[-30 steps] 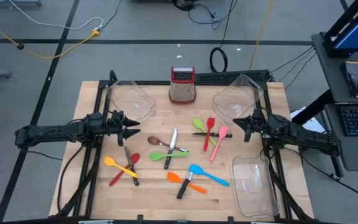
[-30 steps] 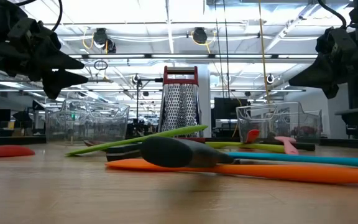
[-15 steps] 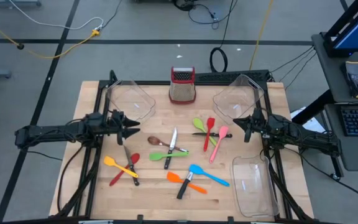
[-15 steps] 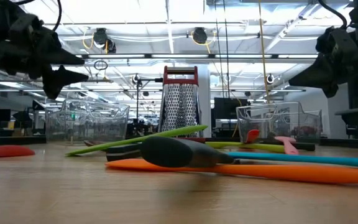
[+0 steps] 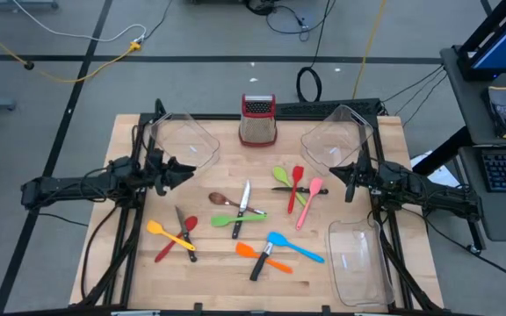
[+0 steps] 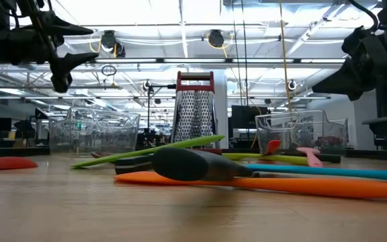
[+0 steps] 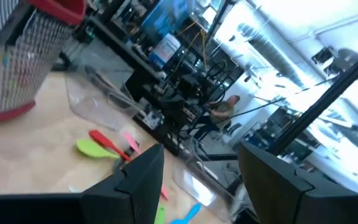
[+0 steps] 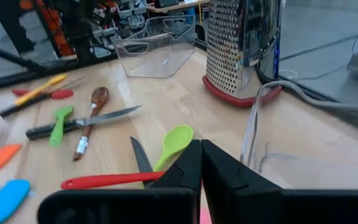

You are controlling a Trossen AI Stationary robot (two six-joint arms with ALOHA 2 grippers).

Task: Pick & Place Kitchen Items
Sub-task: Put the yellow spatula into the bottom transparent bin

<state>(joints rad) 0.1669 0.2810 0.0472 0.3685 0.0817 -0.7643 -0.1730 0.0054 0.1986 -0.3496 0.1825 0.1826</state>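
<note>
Several small utensils lie flat on the wooden table: a green spoon, a red spatula and a pink spatula at centre right. A brown spoon and a knife lie in the middle. A yellow spatula and a red spoon lie at the near left. An orange spatula and a blue spatula lie near the front. My left gripper is open and empty, above the table left of the brown spoon. My right gripper is shut and empty, right of the pink spatula.
A steel box grater with a red top stands at the far middle. Clear plastic bins sit at the far left, at the far right and at the near right. Bare wood lies along the front edge.
My left gripper has risen and swung a little toward the table's far edge, tipping its fingers upward. In the low view its fingertips stand higher than before. The utensils have not moved.
</note>
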